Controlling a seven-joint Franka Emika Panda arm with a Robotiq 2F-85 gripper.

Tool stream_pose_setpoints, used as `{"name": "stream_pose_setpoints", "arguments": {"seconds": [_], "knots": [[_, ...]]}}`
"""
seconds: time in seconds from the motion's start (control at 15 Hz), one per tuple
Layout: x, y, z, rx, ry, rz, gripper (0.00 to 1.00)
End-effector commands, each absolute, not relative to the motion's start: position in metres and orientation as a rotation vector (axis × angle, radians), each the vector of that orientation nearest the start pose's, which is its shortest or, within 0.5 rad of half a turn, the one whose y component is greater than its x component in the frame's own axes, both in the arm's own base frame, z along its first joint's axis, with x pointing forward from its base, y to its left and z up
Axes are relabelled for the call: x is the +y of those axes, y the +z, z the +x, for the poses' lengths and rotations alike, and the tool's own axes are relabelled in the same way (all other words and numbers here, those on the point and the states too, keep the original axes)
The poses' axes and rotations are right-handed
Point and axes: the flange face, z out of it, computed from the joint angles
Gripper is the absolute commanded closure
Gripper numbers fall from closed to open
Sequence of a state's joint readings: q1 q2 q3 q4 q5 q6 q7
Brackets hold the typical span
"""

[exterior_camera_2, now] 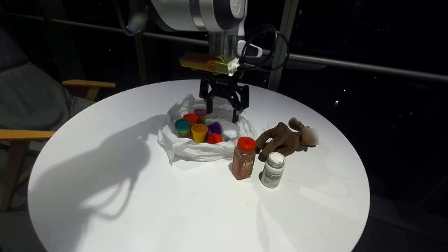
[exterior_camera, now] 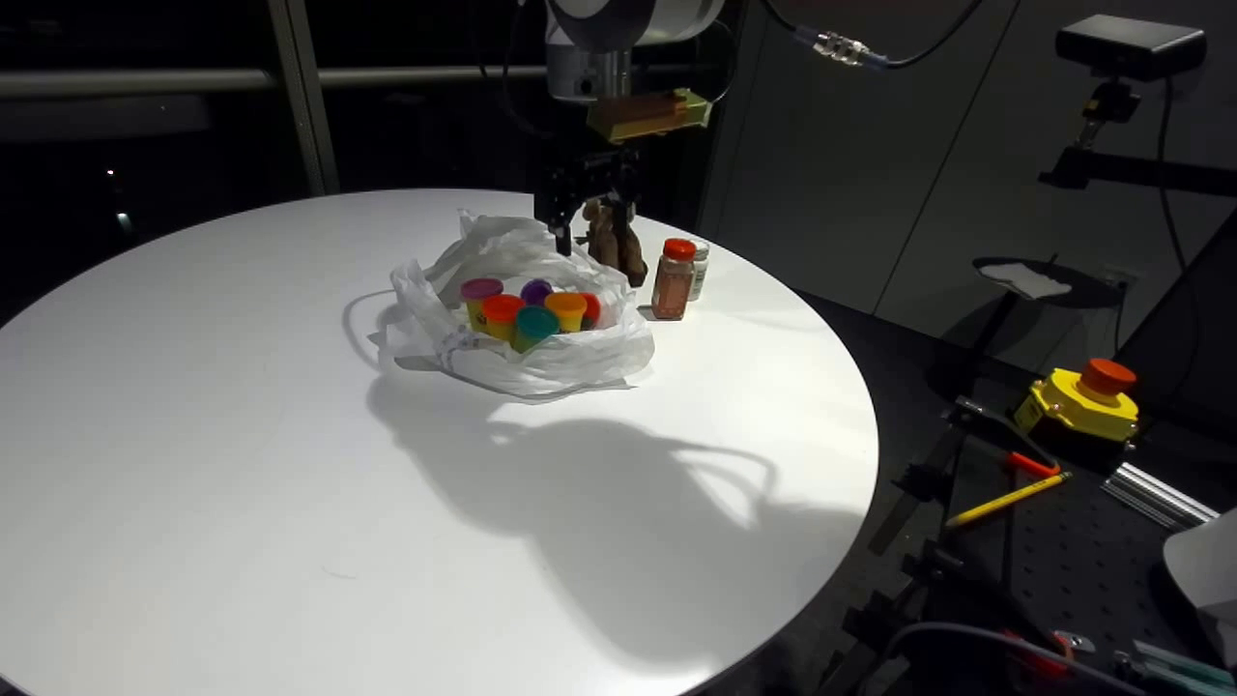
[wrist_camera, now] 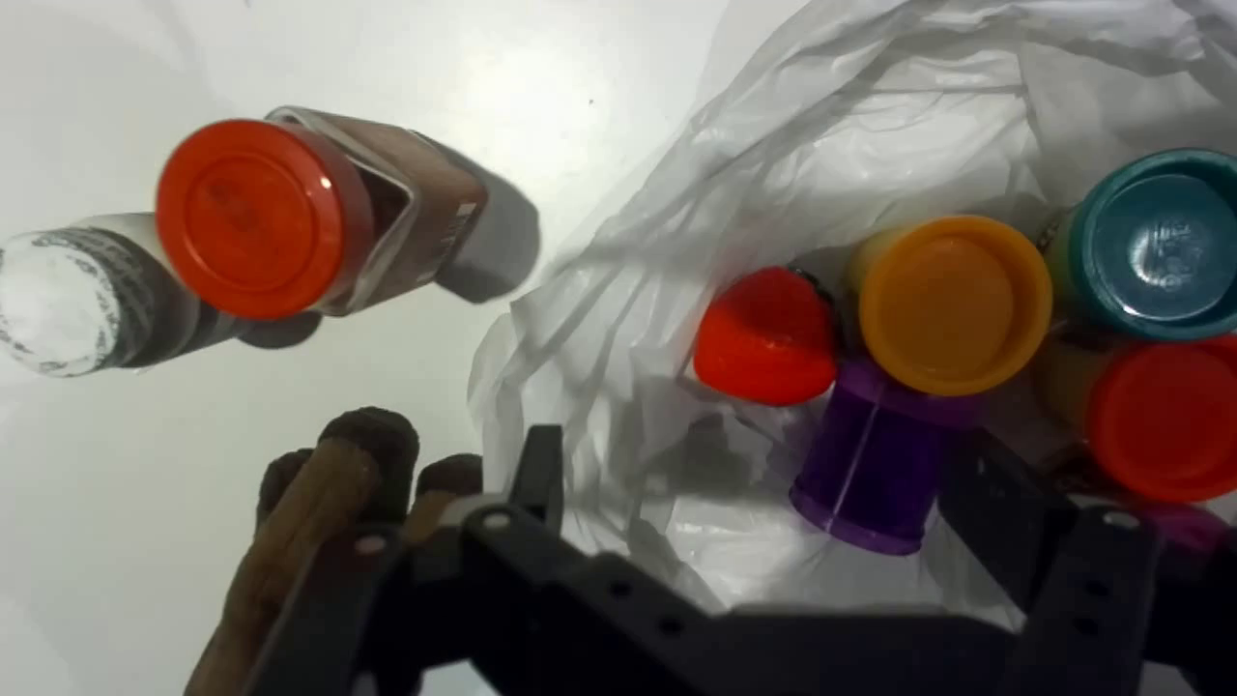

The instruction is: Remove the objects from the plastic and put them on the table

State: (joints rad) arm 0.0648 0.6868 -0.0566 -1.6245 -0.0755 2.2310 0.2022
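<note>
A crumpled white plastic bag [exterior_camera: 580, 369] lies open on the round white table and also shows in the wrist view [wrist_camera: 618, 319]. In it stand an orange-lidded tub [wrist_camera: 952, 304], a teal-lidded tub [wrist_camera: 1165, 242], a red-lidded tub [wrist_camera: 1174, 420] and a magenta-lidded tub [exterior_camera_2: 200, 112]. A purple tub [wrist_camera: 875, 464] lies tilted beside the orange one. A rounded red piece [wrist_camera: 768, 338] lies next to them. My gripper [exterior_camera_2: 222, 114] is open and empty above the bag, fingers pointing down; in the wrist view [wrist_camera: 773, 493] the purple tub shows near its right finger.
A red-lidded spice jar [exterior_camera_2: 244, 162] and a white bottle [exterior_camera_2: 272, 171] stand upright beside the bag. A brown figure with finger-like limbs [exterior_camera_2: 283, 138] lies next to them, close to the bag. The table's edge [exterior_camera_2: 364, 196] curves around everything.
</note>
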Motion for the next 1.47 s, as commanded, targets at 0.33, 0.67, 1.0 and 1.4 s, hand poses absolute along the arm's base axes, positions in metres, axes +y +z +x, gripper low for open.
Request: {"name": "stream_pose_setpoints", "arguments": {"seconds": [0.33, 0.67, 1.0, 1.4], "knots": [[0.055, 0.193, 0.730, 0.035, 0.110, -3.182, 0.00], [0.054, 0.192, 0.724, 0.082, 0.161, -3.172, 0.00], [0.053, 0.193, 0.724, 0.084, 0.170, -3.171, 0.00], [0.053, 0.193, 0.724, 0.084, 0.171, -3.171, 0.00]]}}
